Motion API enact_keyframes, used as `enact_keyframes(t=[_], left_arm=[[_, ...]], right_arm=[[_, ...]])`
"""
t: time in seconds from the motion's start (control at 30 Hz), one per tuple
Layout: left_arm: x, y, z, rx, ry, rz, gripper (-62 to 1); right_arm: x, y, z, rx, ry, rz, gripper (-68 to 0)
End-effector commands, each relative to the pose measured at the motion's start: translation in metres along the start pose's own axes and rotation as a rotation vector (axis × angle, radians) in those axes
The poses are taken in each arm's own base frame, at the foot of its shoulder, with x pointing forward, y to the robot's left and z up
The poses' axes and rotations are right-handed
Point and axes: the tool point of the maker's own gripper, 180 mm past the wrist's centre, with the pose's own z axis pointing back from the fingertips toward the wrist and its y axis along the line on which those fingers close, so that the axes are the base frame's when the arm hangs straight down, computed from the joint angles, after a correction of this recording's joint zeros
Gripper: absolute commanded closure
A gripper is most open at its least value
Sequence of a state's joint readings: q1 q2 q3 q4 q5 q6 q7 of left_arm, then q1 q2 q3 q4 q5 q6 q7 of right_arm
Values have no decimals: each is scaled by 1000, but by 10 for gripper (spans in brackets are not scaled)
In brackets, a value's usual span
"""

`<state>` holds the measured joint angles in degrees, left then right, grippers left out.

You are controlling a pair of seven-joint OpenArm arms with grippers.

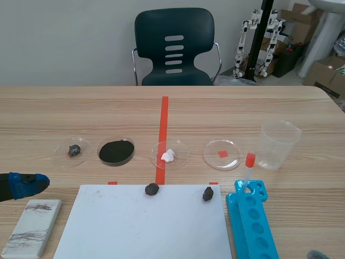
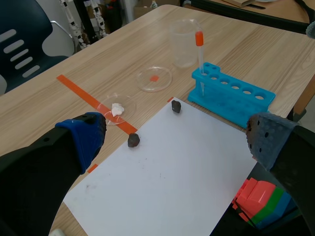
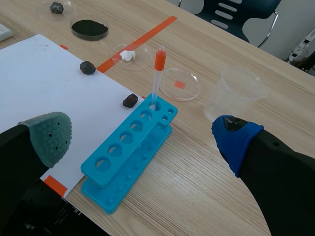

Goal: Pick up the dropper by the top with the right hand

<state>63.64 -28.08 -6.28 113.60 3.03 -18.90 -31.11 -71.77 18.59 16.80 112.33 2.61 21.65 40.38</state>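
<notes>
The dropper [image 1: 249, 168], a clear tube with an orange-red bulb on top, stands upright in the far end hole of a blue rack [image 1: 252, 224] at the table's right front. In the right wrist view the dropper [image 3: 157, 69] rises ahead of my right gripper [image 3: 142, 137]. That gripper is open and hangs above the rack [image 3: 123, 162], well short of the bulb. My left gripper [image 2: 174, 140] is open and holds nothing. It hovers near the table's left edge [image 1: 24, 185], far from the dropper [image 2: 200, 54].
A white sheet [image 1: 143, 224] lies at the front with two dark stones [image 1: 152, 189] [image 1: 208, 193] on its far edge. Behind it stand several petri dishes [image 1: 222, 154] and a clear beaker [image 1: 277, 143]. A grey block [image 1: 32, 226] lies front left, and a chair [image 1: 174, 48] stands beyond the table.
</notes>
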Motion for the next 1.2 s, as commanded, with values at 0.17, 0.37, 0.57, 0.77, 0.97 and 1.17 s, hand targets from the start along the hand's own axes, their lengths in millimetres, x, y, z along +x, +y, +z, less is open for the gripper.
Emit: enact_keyframes(t=[0.17, 0.37, 0.57, 0.77, 0.97, 1.17], left_arm=[[8, 1, -2, 8, -32, 7, -598], [8, 1, -2, 8, -32, 7, -598], [8, 1, -2, 8, -32, 7, -598], [8, 1, -2, 8, -32, 7, -598], [8, 1, -2, 8, -32, 7, -598], [8, 1, -2, 8, -32, 7, -598]], right_arm=[[8, -4, -2, -8, -30, 9, -591], [7, -4, -2, -7, -29, 10, -591], [7, -4, -2, -7, -25, 10, -591], [7, -8, -7, -10, -44, 13, -591], [-5, -17, -17, 12, -72, -5, -591], [-9, -17, -38, 84, -146, -11, -591]])
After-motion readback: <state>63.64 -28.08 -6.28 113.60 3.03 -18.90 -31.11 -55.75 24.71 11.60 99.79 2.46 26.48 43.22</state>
